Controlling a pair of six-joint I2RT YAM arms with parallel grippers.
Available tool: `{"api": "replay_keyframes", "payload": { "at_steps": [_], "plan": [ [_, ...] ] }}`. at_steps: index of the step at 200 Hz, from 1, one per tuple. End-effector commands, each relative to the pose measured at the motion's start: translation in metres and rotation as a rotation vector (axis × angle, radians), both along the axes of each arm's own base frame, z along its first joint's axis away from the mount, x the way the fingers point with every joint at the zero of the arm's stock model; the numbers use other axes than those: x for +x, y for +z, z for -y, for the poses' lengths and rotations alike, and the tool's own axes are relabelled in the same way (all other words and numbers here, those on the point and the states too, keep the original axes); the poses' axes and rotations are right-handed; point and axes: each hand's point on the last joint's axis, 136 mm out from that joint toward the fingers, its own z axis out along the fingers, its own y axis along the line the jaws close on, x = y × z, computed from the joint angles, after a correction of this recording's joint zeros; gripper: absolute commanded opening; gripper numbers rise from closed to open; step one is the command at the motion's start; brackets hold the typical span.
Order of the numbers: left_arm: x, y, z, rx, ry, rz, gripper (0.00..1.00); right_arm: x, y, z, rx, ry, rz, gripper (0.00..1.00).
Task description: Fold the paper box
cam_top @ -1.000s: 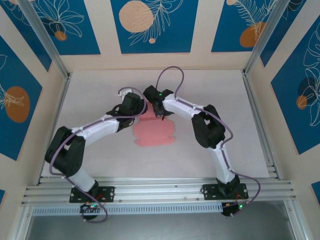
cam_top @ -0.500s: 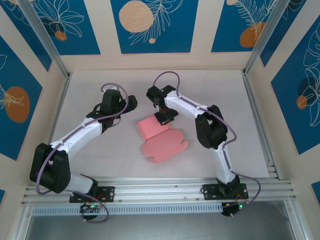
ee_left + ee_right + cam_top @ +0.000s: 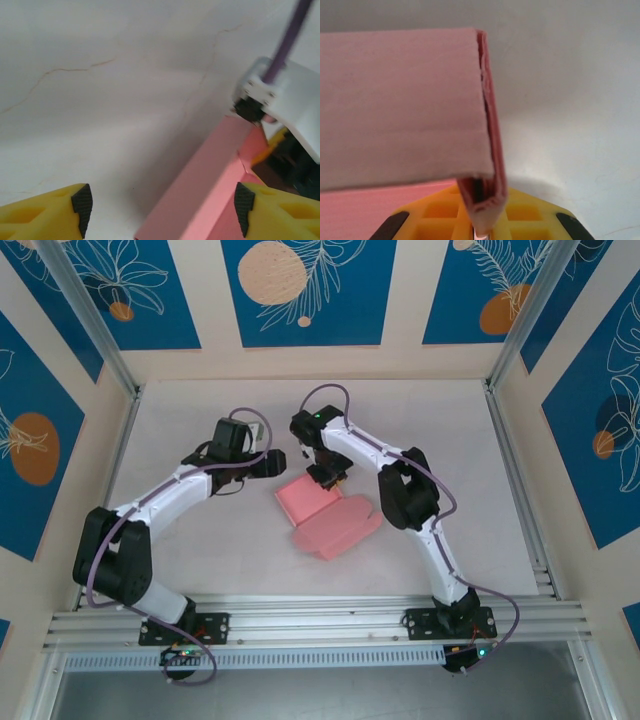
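paper box [image 3: 322, 512] mid-table [image 3: 200, 530], part-folded, one panel raised | right gripper [image 3: 328, 478] at box's 12 o'clock edge, clamped tight on the card wall | left gripper [image 3: 274, 462] near box at 10 o'clock, jaws wide apart, holding nothing, clear of the card

Work surface: table [image 3: 480, 460], pale off-white matte top with faint brown hairline veins. Lying directly on it, near the centre: the paper box [image 3: 335, 530], salmon-pink card, partly folded. Its near flap rests flat on the top; its far panel appears raised.
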Motion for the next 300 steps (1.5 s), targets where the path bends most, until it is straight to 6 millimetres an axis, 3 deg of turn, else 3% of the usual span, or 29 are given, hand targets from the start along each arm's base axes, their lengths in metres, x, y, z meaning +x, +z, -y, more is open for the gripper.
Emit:
{"api": "replay_keyframes", "payload": {
  "at_steps": [1, 18, 43, 74, 117, 175, 201, 238, 300],
  "plan": [
    [-0.004, 0.001, 0.019, -0.063, -0.126, 0.018, 0.74, 0.000, -0.006, 0.002, -0.005, 0.013, -0.051, 0.16],
    [-0.005, -0.002, 0.030, -0.058, -0.206, 0.023, 0.73, 0.002, -0.010, 0.001, -0.003, 0.018, -0.062, 0.17],
    [-0.003, -0.022, 0.036, 0.045, -0.293, 0.004, 0.69, 0.007, -0.010, 0.000, 0.028, 0.007, -0.070, 0.17],
    [0.007, -0.044, 0.032, 0.176, -0.320, 0.013, 0.64, 0.012, -0.005, -0.001, 0.052, -0.004, -0.051, 0.17],
    [0.015, -0.058, 0.049, 0.200, -0.387, 0.011, 0.55, 0.018, -0.011, -0.008, 0.076, -0.007, -0.036, 0.17],
    [0.013, -0.088, 0.050, 0.321, -0.428, -0.038, 0.43, 0.018, -0.021, -0.008, 0.076, -0.018, -0.045, 0.19],
    [0.011, -0.102, 0.046, 0.354, -0.429, -0.076, 0.28, 0.021, -0.023, -0.008, 0.074, -0.026, -0.027, 0.25],
    [0.010, -0.108, 0.044, 0.365, -0.419, -0.097, 0.14, 0.027, -0.027, -0.009, 0.077, -0.052, 0.005, 0.24],
    [0.012, -0.113, 0.042, 0.357, -0.366, -0.126, 0.02, 0.037, -0.047, 0.046, -0.208, -0.165, 0.079, 0.08]
  ]
}}
